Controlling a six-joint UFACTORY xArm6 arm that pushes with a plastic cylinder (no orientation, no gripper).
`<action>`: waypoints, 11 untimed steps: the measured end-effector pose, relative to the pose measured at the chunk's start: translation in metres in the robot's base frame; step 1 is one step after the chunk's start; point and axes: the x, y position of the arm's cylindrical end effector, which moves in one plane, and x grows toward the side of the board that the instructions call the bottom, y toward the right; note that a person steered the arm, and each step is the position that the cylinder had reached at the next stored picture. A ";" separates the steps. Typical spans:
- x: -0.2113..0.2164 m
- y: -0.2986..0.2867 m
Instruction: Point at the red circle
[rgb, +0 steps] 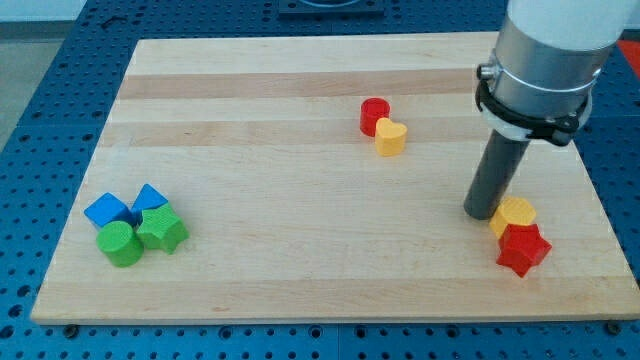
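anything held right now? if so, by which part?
Nothing is held; the arm ends in a bare rod. My tip rests on the board, just to the view's left of the yellow block, far from the red circle.

Single view: high, oblique, from board's (300, 250) near long edge, whole board in frame.

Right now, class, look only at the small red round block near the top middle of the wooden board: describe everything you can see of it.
The small red cylinder block stands upright on the pale wooden board, above centre. Its flat round top faces up, and its finish looks smooth, matte, painted. A yellow heart-shaped block touches its lower right side, partly covering it. Nothing else touches it. My tip rests well off to the view's right and lower, beside a yellow hexagonal block, not pointing at it yet.
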 end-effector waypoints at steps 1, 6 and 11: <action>-0.009 0.001; -0.176 -0.020; -0.176 -0.085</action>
